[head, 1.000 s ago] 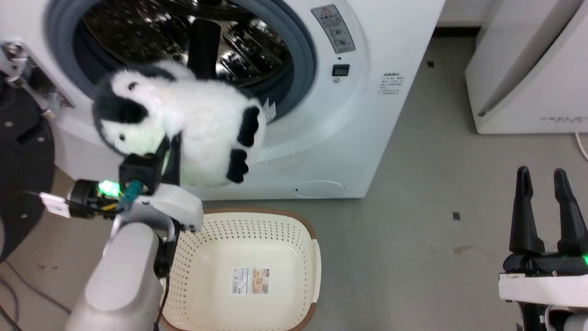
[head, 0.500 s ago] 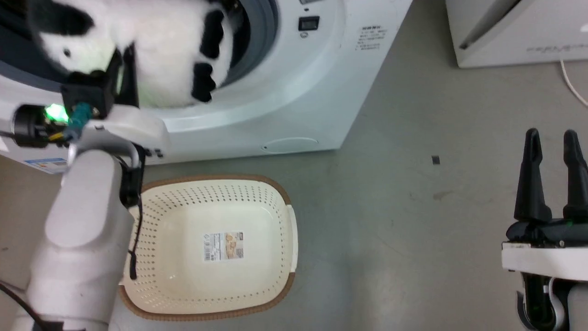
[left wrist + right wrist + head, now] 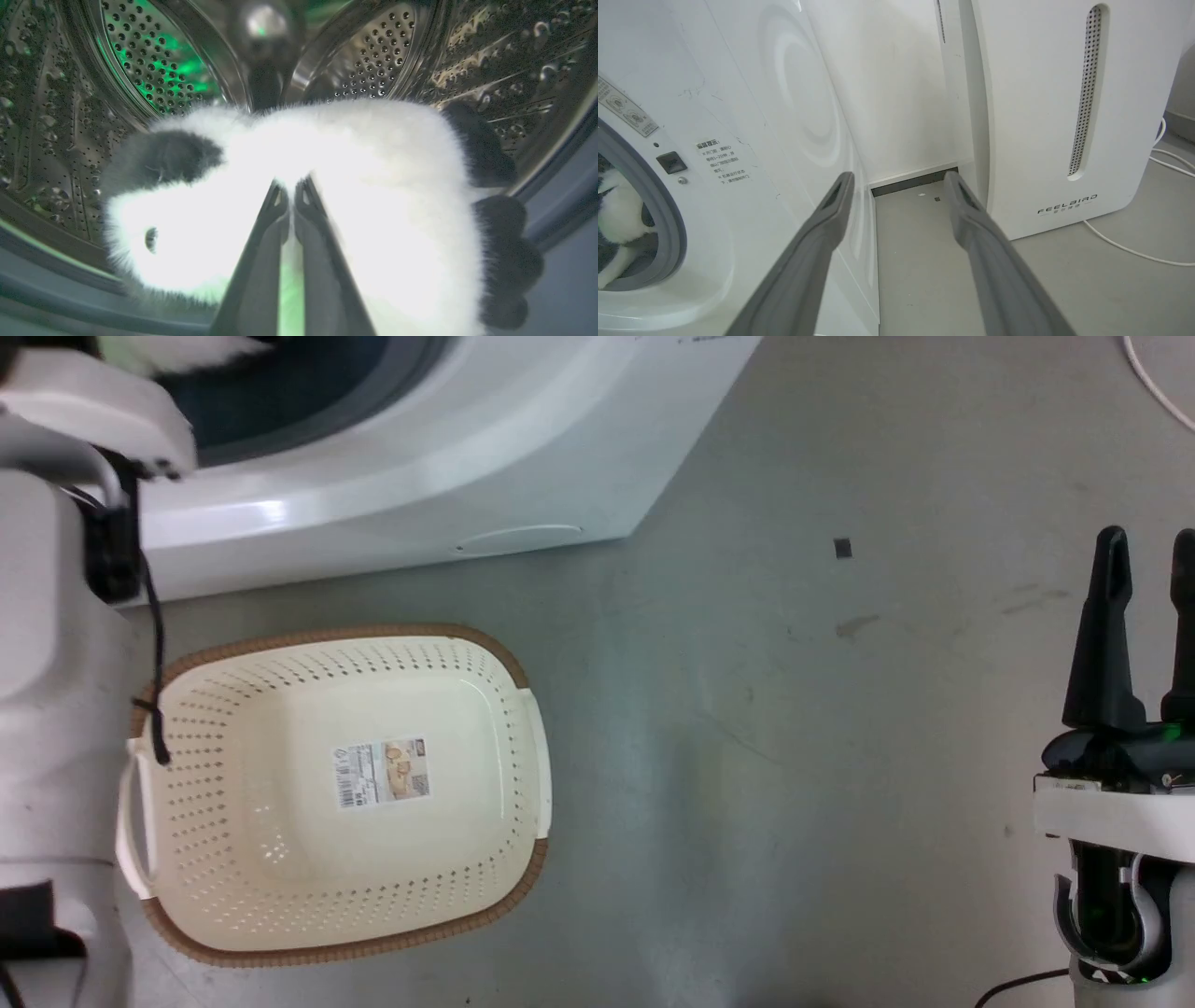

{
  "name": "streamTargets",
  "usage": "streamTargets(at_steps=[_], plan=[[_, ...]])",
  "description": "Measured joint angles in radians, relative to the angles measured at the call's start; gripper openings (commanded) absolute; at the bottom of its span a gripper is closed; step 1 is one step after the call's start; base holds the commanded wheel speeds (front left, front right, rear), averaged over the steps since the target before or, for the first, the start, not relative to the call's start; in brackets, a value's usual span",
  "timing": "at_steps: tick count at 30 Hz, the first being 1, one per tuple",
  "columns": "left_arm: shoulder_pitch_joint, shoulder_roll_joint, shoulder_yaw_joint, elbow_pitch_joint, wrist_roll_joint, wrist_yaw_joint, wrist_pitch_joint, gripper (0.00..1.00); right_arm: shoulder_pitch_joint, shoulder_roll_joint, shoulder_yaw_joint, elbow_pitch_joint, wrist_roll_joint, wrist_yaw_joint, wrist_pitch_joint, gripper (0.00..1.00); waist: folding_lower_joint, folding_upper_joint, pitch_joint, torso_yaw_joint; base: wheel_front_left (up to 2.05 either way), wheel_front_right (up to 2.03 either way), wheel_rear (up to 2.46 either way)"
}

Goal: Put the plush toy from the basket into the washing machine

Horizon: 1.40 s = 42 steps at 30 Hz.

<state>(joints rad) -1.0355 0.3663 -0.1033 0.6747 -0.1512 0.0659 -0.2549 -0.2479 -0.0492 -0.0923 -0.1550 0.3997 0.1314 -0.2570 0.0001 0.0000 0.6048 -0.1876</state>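
The plush toy (image 3: 373, 186), fluffy white with black patches, hangs inside the washing machine's shiny steel drum (image 3: 154, 60) in the left wrist view. My left gripper (image 3: 293, 186) is shut on its white fur. A strip of the toy (image 3: 177, 347) shows at the top left of the head view, in the porthole of the washing machine (image 3: 420, 476). The basket (image 3: 485, 649) stands on the floor before the washer, holding nothing but its barcode sticker. My right gripper (image 3: 1148, 541) is open at the far right, well away from both.
In the right wrist view the white FEELBIRD appliance (image 3: 1041, 116) stands right of the washing machine (image 3: 784, 116), a narrow gap of floor between them. A white cable (image 3: 1134, 252) lies on the grey floor beside it. My pale left forearm (image 3: 47, 663) overlaps the basket's left side.
The head camera has tilted down, so the whole picture has shifted. My left gripper has carried the plush toy from in front of the porthole into the drum. The right gripper stays open.
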Motion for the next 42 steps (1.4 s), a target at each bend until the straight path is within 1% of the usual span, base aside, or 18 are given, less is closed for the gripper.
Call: streamTargets(at_steps=[3,9,17,26,27,28,35,42], plan=[[-0.047,0.021,0.014,0.020,0.000,0.000,-0.001,0.00,-0.005,0.000,0.000,-0.002,0.007,0.000,0.000,1.00,0.0000,0.0000,0.031,-0.016,0.00,0.00,0.00],[-0.133,0.046,0.027,0.060,-0.002,-0.015,-0.001,0.00,-0.025,0.000,0.007,-0.003,0.015,0.000,0.000,1.00,0.0000,0.0000,0.078,-0.041,0.00,0.00,0.00],[-0.250,0.088,0.031,0.132,0.000,-0.015,-0.001,0.00,-0.046,0.000,0.020,-0.005,0.034,0.000,0.000,1.00,0.0000,0.0000,0.123,-0.070,0.00,0.00,0.00],[-0.351,0.100,0.007,0.222,0.021,-0.014,-0.001,0.00,-0.048,0.000,0.030,-0.007,0.042,0.000,0.000,1.00,0.0000,-0.0001,0.154,-0.089,0.00,0.00,0.00],[-0.358,0.100,0.004,0.222,0.022,-0.014,-0.001,0.69,-0.048,0.000,0.030,-0.007,0.042,0.000,0.000,1.00,0.0000,0.0000,0.156,-0.090,0.00,0.00,0.00],[-0.363,0.102,-0.003,0.221,0.031,-0.011,-0.001,1.00,-0.048,0.000,0.031,-0.007,0.042,0.000,0.000,1.00,0.0000,0.0000,0.158,-0.090,0.00,0.00,0.00],[-0.375,0.104,-0.013,0.286,0.028,0.002,0.000,1.00,-0.049,0.000,0.035,-0.004,0.042,0.000,0.000,1.00,-0.0001,0.0000,0.152,-0.092,0.00,0.00,0.00],[-0.375,0.094,-0.013,0.342,0.005,-0.018,0.004,1.00,-0.049,0.000,0.033,0.003,0.041,0.000,0.000,1.00,-0.0001,0.0000,0.131,-0.081,0.00,0.00,0.00]])
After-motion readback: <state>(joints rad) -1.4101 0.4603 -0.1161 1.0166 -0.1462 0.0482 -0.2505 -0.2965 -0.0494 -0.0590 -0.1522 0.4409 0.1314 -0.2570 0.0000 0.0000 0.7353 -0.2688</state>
